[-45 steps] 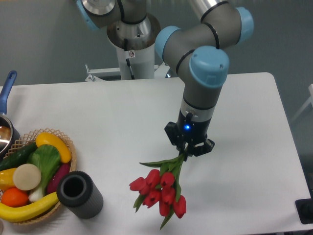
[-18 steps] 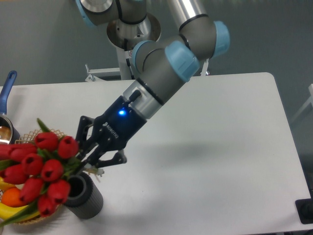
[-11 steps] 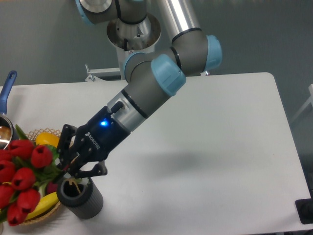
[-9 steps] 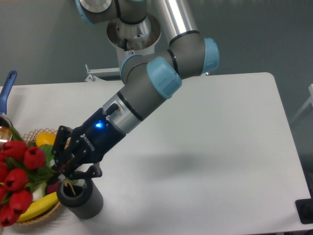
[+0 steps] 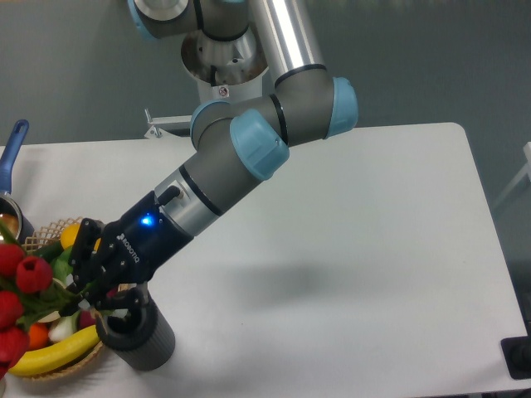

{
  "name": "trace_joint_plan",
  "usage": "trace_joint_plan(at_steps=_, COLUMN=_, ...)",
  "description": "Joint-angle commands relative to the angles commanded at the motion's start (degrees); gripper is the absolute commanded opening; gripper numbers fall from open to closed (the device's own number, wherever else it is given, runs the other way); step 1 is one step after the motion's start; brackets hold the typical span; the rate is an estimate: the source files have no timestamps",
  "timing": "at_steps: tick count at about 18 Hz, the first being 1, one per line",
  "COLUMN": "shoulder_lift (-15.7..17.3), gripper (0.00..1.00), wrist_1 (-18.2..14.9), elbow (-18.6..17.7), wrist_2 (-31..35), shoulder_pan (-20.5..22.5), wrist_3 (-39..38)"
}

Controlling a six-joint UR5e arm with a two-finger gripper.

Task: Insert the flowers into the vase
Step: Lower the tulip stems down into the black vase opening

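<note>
One vase (image 5: 137, 328) stands at the table's seven o'clock corner. Just above its opening the gripper (image 5: 81, 292) pinches the flowers (image 5: 18, 292), buds trailing toward nine o'clock over the basket (image 5: 50, 365). Best to tilt the stems upright, centre them, then lower.

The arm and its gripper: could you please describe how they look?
The arm has a shiny silver tube and matt grey joint housings with light blue caps. The gripper is black with white lettering on its body, a blue light glows just above it, and the jaws are black linkages.
</note>
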Motion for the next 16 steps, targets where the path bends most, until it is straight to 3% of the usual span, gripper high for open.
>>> trace_joint_plan(at_steps=8, shoulder_lift=-1.3, gripper=0.03, wrist_1=0.0, elbow=-1.5, wrist_2=0.2, shoulder_pan=0.0, wrist_3=1.4)
trace_joint_plan(at_steps=16, shoulder_lift=-1.0, gripper=0.06, wrist_1=0.0, elbow=-6.3, wrist_2=0.6, shoulder_pan=0.6, wrist_3=5.0)
